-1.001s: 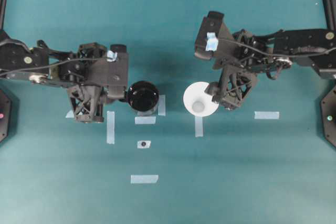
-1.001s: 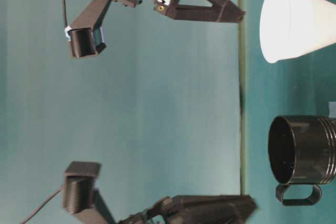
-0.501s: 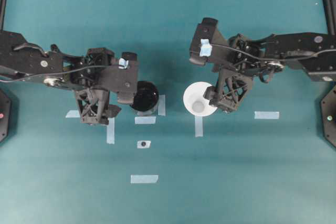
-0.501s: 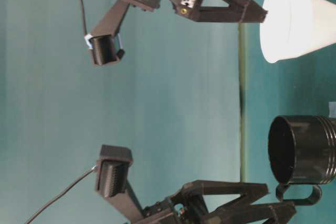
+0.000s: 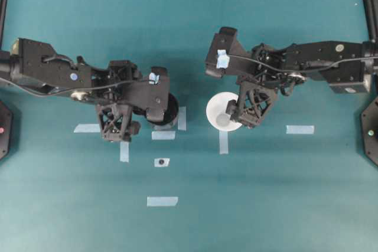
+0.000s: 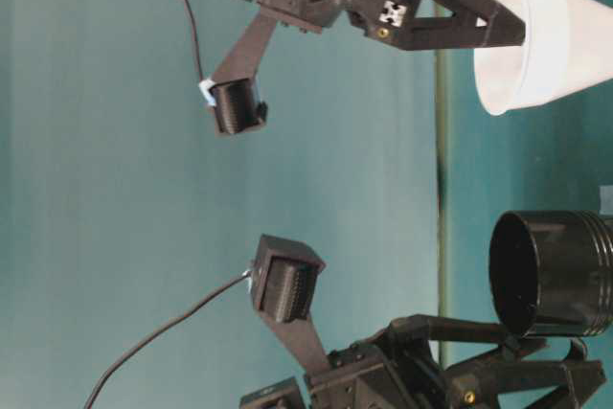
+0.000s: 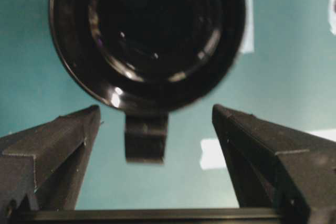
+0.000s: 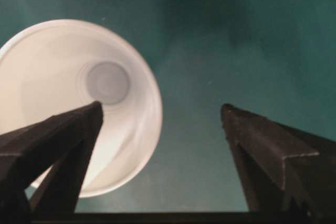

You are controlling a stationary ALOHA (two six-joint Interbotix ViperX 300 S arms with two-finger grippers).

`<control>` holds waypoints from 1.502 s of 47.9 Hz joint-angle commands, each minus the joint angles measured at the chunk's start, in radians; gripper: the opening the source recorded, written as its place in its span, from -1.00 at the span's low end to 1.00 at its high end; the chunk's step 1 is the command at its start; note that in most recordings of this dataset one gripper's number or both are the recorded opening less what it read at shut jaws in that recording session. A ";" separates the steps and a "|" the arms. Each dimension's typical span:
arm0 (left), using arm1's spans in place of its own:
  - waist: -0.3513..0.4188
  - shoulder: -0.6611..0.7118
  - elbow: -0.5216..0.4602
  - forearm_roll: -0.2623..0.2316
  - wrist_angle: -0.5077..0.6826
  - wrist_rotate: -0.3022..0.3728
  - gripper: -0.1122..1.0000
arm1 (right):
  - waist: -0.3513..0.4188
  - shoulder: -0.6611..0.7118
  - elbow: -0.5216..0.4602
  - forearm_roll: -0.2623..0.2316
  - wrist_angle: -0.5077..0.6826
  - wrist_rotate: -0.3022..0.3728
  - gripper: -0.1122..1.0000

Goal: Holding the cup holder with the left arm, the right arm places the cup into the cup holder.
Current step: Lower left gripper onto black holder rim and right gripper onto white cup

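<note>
Left gripper (image 7: 156,145): fingers apart, flanking the handle tab of the cup holder (image 7: 147,35), no contact evident. Holder stands on the table (image 5: 266,193). Right gripper (image 8: 160,129): fingers apart, one over the upright cup (image 8: 79,103).

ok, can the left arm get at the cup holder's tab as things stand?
Probably yes. The left tool is open, and the tab of the cup holder sits in the gap between the fingers, untouched, with only bare table around it. Nothing blocks the way.
</note>
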 commanded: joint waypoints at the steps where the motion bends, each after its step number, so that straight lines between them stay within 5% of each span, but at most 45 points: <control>1: 0.002 -0.012 -0.026 0.005 -0.009 0.000 0.88 | -0.009 -0.017 -0.021 -0.002 -0.011 0.000 0.97; 55: 0.005 0.018 -0.034 0.005 0.002 -0.002 0.85 | -0.021 0.020 -0.028 -0.002 -0.028 -0.003 0.95; 66: 0.005 0.021 -0.032 0.005 0.002 -0.002 0.51 | -0.018 0.031 -0.040 0.011 -0.005 0.003 0.77; 72: 0.005 0.017 -0.031 0.005 0.000 0.002 0.00 | -0.008 0.037 -0.057 0.029 0.023 -0.002 0.29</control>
